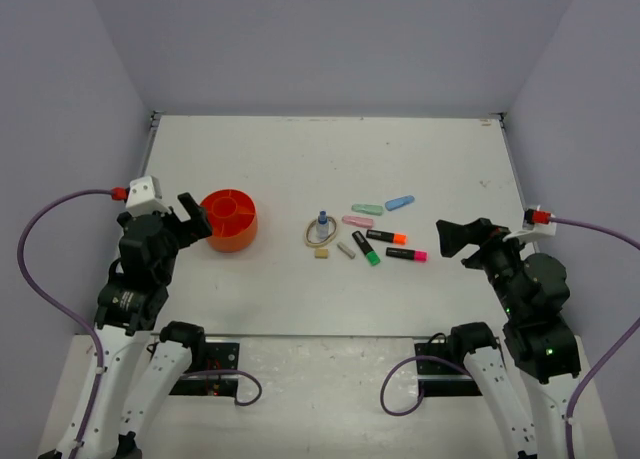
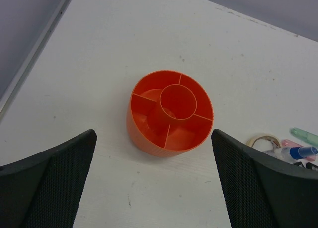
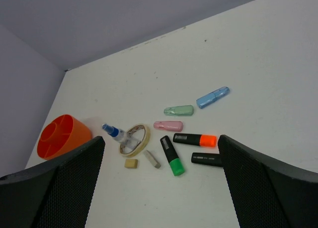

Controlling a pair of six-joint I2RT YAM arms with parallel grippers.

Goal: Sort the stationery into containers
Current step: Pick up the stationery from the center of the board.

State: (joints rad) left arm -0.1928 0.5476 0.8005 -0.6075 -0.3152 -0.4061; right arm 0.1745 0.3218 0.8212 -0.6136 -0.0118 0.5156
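Note:
The round orange tub [image 1: 230, 220] with divider compartments stands at the left, its compartments showing nothing inside [image 2: 149, 138]. My left gripper [image 1: 197, 219] hangs open just left of it, its fingers [image 2: 54, 178] apart on either side. The stationery lies mid-table: blue bar [image 3: 212, 97], green bar [image 3: 179, 110], pink bar [image 3: 168, 125], orange-ended highlighter [image 3: 195, 139], green-ended highlighter [image 3: 172, 156], and a third highlighter [image 3: 207, 159] partly behind my finger. A blue-capped bottle [image 3: 115, 133] stands in the band ring [image 3: 134, 139], beside a tan cube [image 3: 131, 163]. My right gripper [image 1: 455, 241] stands open, right of the pile.
A small grey piece [image 3: 153, 159] lies between the tan cube and the green-ended highlighter. The white table [image 1: 430, 159] is walled by grey panels on the left, far and right sides. Both arm bases sit at the near edge.

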